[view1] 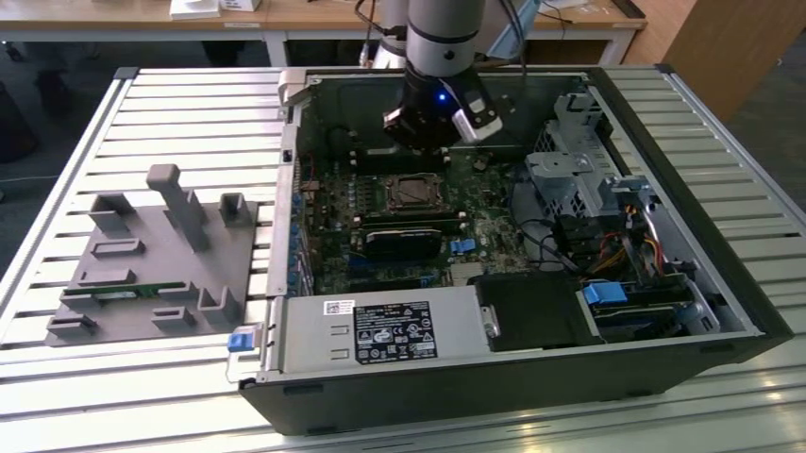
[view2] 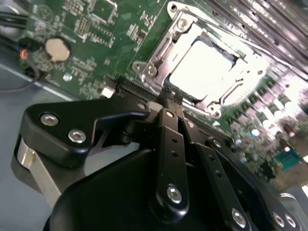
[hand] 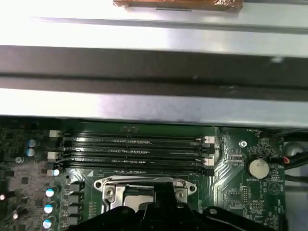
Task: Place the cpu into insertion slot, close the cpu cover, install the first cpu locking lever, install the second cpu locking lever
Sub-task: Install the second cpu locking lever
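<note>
Hovering gripper, black fingers together | shiny square cpu seated | silvery cpu cover down

A workbench with a top of pale metal slats carries two things. A black open-sided desktop computer case lies flat on it toward the exterior view's right, its interior facing up. Just beside the case, toward the exterior view's left, sits a grey moulded fixture tray with upright posts and shallow pockets.
</note>
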Action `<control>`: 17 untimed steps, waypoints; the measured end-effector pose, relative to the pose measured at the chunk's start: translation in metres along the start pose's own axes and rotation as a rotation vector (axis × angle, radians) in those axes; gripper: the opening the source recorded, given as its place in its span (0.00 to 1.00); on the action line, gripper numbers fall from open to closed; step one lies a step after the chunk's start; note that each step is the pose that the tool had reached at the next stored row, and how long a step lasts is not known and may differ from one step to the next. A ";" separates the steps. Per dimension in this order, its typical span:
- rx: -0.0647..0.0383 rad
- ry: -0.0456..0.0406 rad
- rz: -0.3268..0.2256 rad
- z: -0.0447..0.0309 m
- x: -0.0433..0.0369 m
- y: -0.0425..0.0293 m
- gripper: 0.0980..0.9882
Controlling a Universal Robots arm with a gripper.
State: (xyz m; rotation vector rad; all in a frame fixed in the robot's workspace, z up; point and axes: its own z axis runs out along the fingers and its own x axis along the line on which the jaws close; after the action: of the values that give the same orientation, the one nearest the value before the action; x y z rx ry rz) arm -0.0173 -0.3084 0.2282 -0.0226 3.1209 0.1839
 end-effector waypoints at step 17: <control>-0.004 -0.0001 0.000 -0.0206 0.0023 -0.0326 0.01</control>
State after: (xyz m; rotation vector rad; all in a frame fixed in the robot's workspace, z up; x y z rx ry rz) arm -0.0194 -0.3432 0.2448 -0.0227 3.1205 0.1893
